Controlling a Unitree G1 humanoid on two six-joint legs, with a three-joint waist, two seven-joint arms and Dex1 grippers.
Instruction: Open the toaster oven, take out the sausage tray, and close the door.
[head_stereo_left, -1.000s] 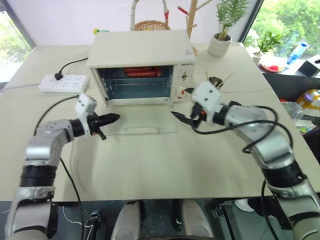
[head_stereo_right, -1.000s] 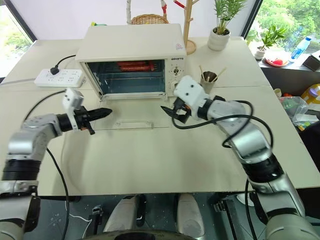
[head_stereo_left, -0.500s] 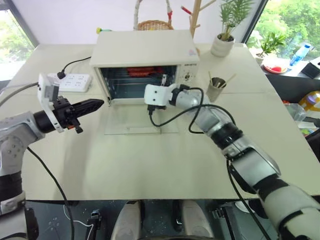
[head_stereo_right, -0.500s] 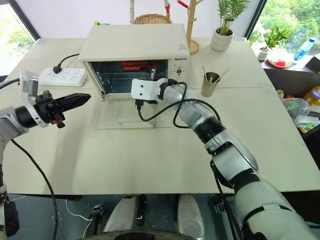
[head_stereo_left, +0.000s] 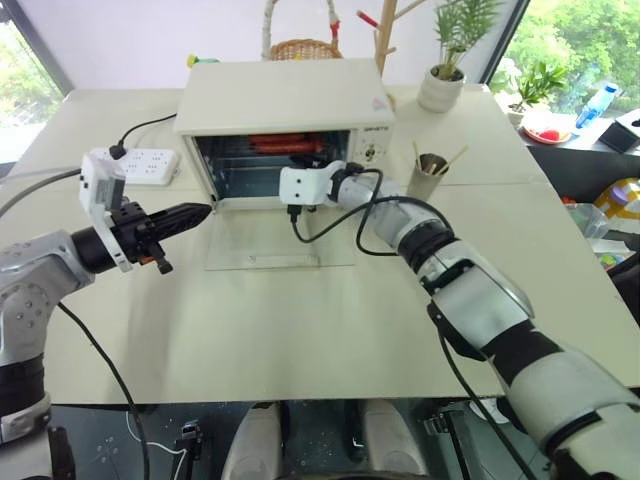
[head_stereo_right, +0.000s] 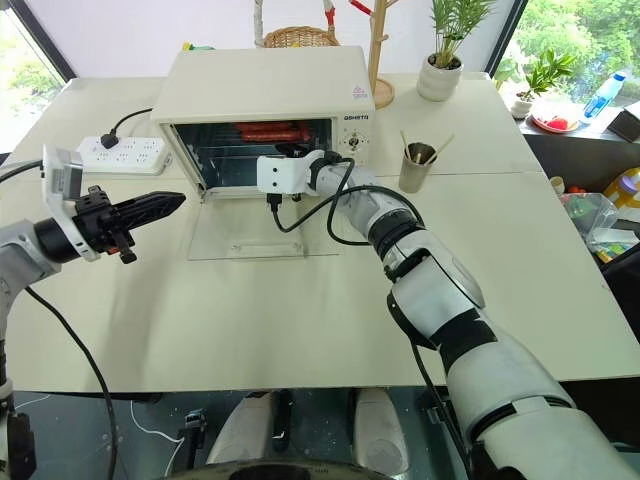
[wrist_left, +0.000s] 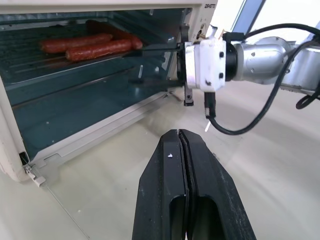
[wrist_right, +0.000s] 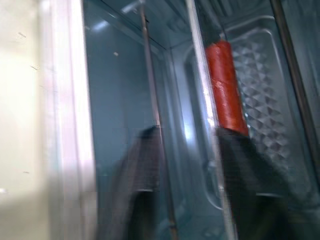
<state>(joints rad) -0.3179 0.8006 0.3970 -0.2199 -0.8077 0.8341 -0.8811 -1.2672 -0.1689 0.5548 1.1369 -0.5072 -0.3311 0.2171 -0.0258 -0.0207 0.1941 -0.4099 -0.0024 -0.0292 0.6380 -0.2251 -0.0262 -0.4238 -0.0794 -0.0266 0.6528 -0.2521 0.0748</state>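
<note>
The toaster oven (head_stereo_right: 262, 95) bears a short dark brand word at the top of its control panel (head_stereo_right: 355, 136), too small to spell out. A small reddish mark on its top cannot be read.

A wide cream-beige tabletop (head_stereo_left: 300, 330) is stretching under both grippers. Beyond them a plain white wall (head_stereo_left: 150, 30) is standing, with daylight coming through large dark-framed windows (head_stereo_left: 570, 40) on either side and green foliage showing outside. Below the tabletop's near edge, a dark speckled floor (head_stereo_left: 310, 440) is showing.
</note>
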